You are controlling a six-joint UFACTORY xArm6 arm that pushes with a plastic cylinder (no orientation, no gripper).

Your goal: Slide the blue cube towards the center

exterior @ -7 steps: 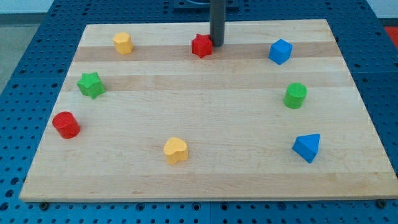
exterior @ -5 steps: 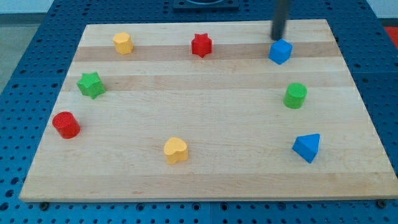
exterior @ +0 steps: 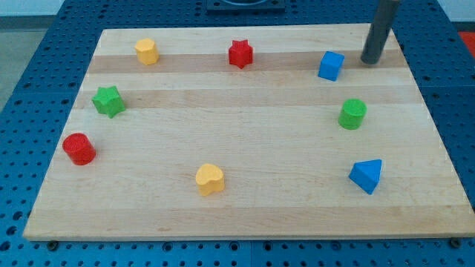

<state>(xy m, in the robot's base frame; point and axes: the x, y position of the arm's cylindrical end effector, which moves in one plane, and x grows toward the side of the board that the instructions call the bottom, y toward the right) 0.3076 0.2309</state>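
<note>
The blue cube point(exterior: 331, 65) sits on the wooden board point(exterior: 245, 141) near the view's top right. My tip point(exterior: 370, 61) rests on the board just to the cube's right, a small gap apart from it. The dark rod rises from the tip to the view's top edge.
A red star point(exterior: 240, 54) and a yellow hexagonal block point(exterior: 147, 51) lie along the top. A green star point(exterior: 108, 101) and a red cylinder point(exterior: 79, 148) are at the left. A yellow heart point(exterior: 210, 179), a blue triangular block point(exterior: 367, 176) and a green cylinder point(exterior: 352, 113) lie lower.
My tip moved from beside the red star across to the right, past the blue cube's top, and now stands at its right. The blue cube shifted slightly left and turned.
</note>
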